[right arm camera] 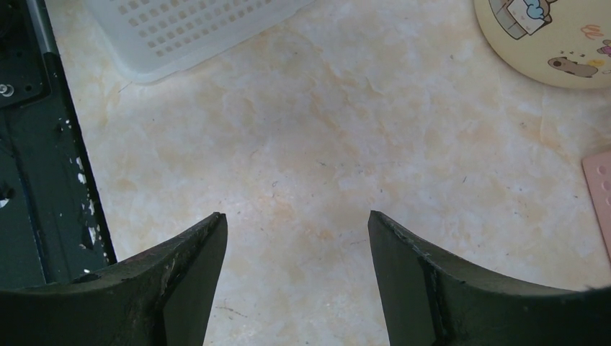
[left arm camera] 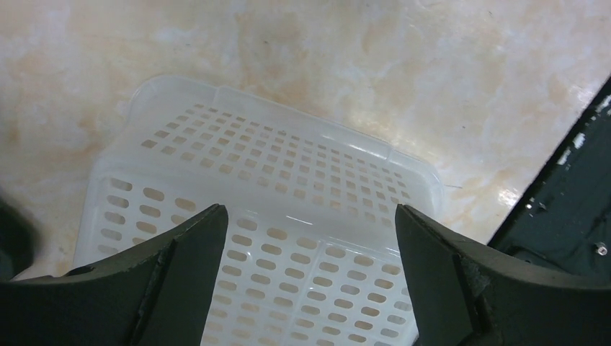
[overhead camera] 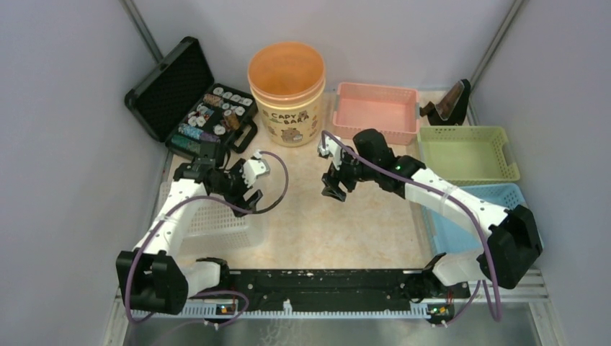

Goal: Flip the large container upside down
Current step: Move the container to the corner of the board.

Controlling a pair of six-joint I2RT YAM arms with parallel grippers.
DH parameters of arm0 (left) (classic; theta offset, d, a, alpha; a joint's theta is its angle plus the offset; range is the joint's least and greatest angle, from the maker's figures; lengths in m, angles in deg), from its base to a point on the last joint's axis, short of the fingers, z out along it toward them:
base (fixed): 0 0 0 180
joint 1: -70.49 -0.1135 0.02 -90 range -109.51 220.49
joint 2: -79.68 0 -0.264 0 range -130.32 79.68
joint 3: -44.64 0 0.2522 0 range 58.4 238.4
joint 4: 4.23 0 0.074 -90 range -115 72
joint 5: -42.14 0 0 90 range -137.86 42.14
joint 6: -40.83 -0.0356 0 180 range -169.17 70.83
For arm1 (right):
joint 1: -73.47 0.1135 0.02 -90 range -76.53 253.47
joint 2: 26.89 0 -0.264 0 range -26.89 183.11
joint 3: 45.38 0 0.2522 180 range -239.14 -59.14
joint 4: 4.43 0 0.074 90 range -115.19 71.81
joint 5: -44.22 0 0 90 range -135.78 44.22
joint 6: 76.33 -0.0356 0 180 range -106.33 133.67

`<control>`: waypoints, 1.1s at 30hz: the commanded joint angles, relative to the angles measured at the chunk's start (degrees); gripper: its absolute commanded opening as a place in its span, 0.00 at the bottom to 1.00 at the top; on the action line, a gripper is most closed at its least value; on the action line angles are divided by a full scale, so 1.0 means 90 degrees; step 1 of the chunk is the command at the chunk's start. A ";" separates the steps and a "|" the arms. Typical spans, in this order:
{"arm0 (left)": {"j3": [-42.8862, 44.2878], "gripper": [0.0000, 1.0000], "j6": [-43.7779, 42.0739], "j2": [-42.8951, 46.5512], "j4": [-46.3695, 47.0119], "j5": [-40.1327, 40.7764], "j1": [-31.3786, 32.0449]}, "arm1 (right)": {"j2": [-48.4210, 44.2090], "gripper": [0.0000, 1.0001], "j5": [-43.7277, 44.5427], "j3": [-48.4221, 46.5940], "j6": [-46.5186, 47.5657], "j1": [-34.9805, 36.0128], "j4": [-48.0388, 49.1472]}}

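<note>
Large container (overhead camera: 287,108) stands at the back of the table (overhead camera: 339,227), between the open black case (overhead camera: 171,88) on its left and the pink basket (overhead camera: 378,109) on its right. Its orange end is on top and the cartoon lettering on its pale yellow side reads the right way up, so it has not been flipped. The left gripper (left arm camera: 310,216) is nowhere near it: it hangs over the white perforated basket (left arm camera: 238,187) at the left of the table. Its dark fingers (left arm camera: 180,263) are spread wide with nothing between them, just slotted plastic showing through the gap. Over to the right gripper (right arm camera: 295,218), which is out over bare marbled tabletop in the middle, well short of the container. Its jaws are parted a fair way too, and it holds nothing. From its wrist camera the container's pale side peeks in at the upper right corner, with a corner of the white basket at upper left. A green basket (overhead camera: 465,153) and a blue basket (overhead camera: 501,196) line the right edge, the right arm reaching across over the blue one.
</note>
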 commanded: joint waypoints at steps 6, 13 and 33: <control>-0.0031 0.91 -0.0440 0.0889 -0.0748 0.0198 0.0058 | 0.0123 0.72 -0.0009 -0.0148 0.0045 0.0025 0.0067; -0.0021 0.89 -0.0573 0.0953 -0.0804 0.0443 0.0061 | 0.0193 0.72 -0.0071 -0.0184 -0.0008 0.0026 0.0047; -0.0197 0.73 -0.1019 0.1041 -0.1518 0.0999 0.0061 | 0.0063 0.73 0.0353 -0.0493 0.0161 -0.0034 -0.0160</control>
